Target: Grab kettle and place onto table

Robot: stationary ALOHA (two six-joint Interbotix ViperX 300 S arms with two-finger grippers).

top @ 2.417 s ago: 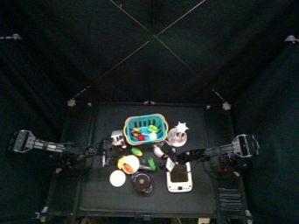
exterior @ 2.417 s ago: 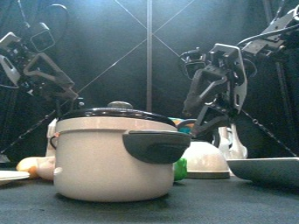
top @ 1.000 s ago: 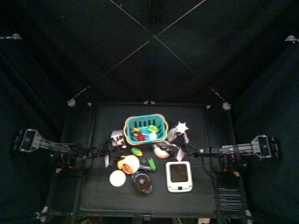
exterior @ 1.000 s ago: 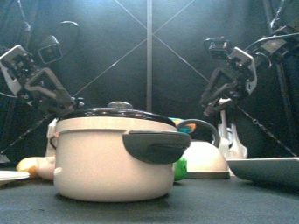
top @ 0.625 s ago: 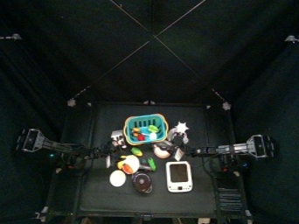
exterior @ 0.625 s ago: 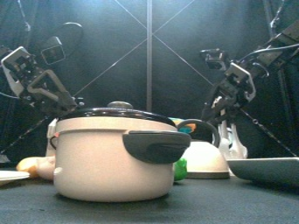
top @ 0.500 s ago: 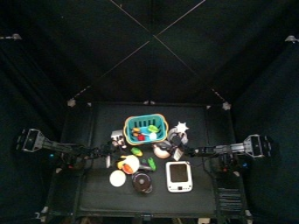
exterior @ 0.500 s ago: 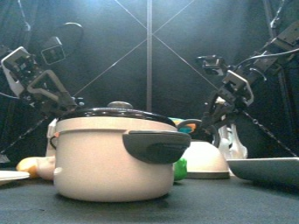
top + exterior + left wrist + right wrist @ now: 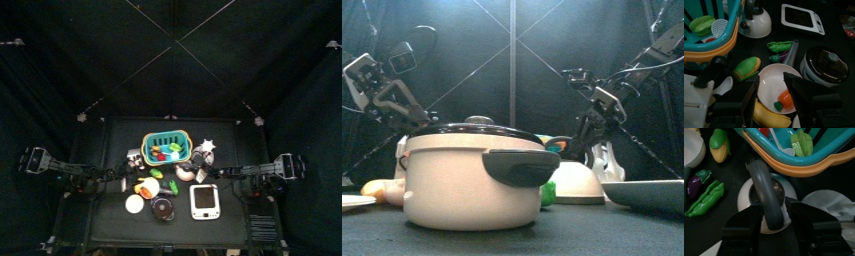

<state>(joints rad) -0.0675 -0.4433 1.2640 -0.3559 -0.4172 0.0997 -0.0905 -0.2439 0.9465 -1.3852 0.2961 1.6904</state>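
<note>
White enamel and a dark arched handle mark the kettle (image 9: 767,195), which stands on the desk (image 9: 502,240) directly under the right gripper (image 9: 777,219). The handle runs between the jaws; whether they already press on it we cannot tell, for their tips are lost against the dark grip. Just beyond the jaws the kettle stands close against the teal-and-orange basket (image 9: 811,155). A green pea pod (image 9: 705,200) and an aubergine (image 9: 697,182) lie near on one side. On the other side is a pale shape we cannot make out.

We find no writing that can be read. The white slab (image 9: 801,19) well beyond the left jaws carries a dark panel, and any print on it is too small to tell.

Off at its own side of the desk, the left gripper (image 9: 771,82) hangs with its jaws spread and nothing between them. Right under them is a white pan (image 9: 774,80), partly hidden by the jaws, with a banana (image 9: 771,117) cut off by the picture's edge. A lidded pot (image 9: 824,62) stands just beside one jaw.

From the front, that pot fills the foreground and covers the kettle's near flank. From above, the things crowd the desk's middle, and bare desk runs along its edges.
</note>
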